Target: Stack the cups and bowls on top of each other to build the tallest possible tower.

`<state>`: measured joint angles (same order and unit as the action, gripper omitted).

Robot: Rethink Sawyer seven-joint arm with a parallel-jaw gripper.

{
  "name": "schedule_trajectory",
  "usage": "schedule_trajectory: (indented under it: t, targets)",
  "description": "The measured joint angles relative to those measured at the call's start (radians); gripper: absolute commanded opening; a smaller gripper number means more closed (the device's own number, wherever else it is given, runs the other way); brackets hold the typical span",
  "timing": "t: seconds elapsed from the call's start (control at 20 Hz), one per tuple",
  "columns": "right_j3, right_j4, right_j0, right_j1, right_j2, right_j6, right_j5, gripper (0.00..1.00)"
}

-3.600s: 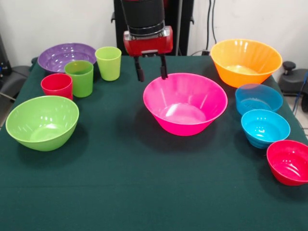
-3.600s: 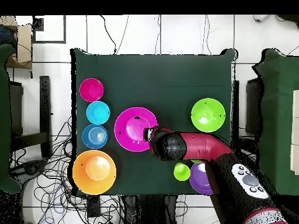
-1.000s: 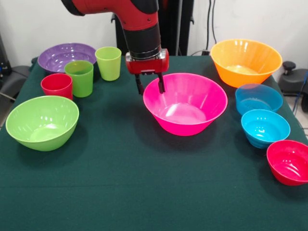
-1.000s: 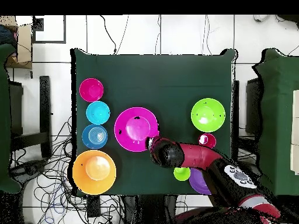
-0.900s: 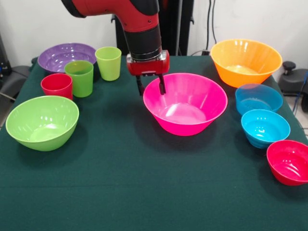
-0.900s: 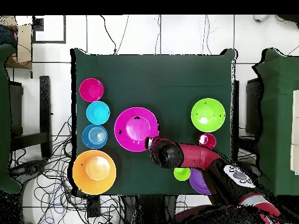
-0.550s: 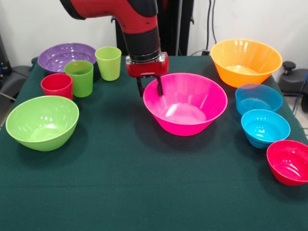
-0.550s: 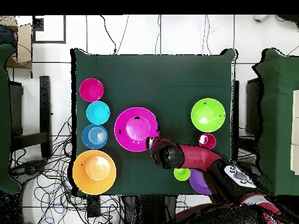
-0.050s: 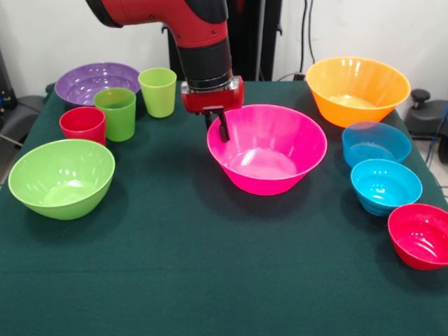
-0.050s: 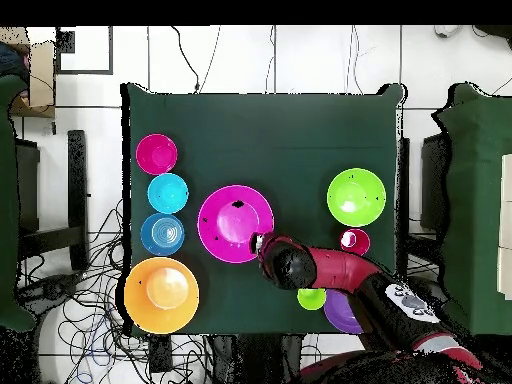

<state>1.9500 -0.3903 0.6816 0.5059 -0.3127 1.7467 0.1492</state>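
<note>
The table [image 9: 175, 280] is covered by a dark green cloth, and its front edge is left bare. The red arm is brought down from above, its wrist vertical, with the gripper [image 9: 217, 122] clenched on the back left rim of the large pink bowl [image 9: 269, 150] at mid-table. The orange bowl [image 9: 357, 87] is set behind right, the lime-green bowl [image 9: 61, 176] at the left edge, the purple bowl [image 9: 94, 80] behind left. Three small bowls [image 9: 385, 183] are lined along the right edge; three cups [image 9: 119, 112] are grouped left.
</note>
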Motion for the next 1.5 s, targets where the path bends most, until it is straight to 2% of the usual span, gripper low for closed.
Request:
schedule_trajectory:
  t: [0.25, 0.6, 0.9, 1.5]
  targets:
    - [-0.001, 0.000, -0.017, 0.003, 0.015, 0.000, 0.000, 0.00]
    - [-0.022, 0.030, -0.117, 0.035, 0.089, 0.004, 0.020, 0.00]
    - [-0.042, 0.059, -0.190, 0.078, 0.138, 0.004, 0.088, 0.00]
    - [-0.070, 0.065, -0.229, 0.132, 0.230, 0.004, 0.205, 0.00]
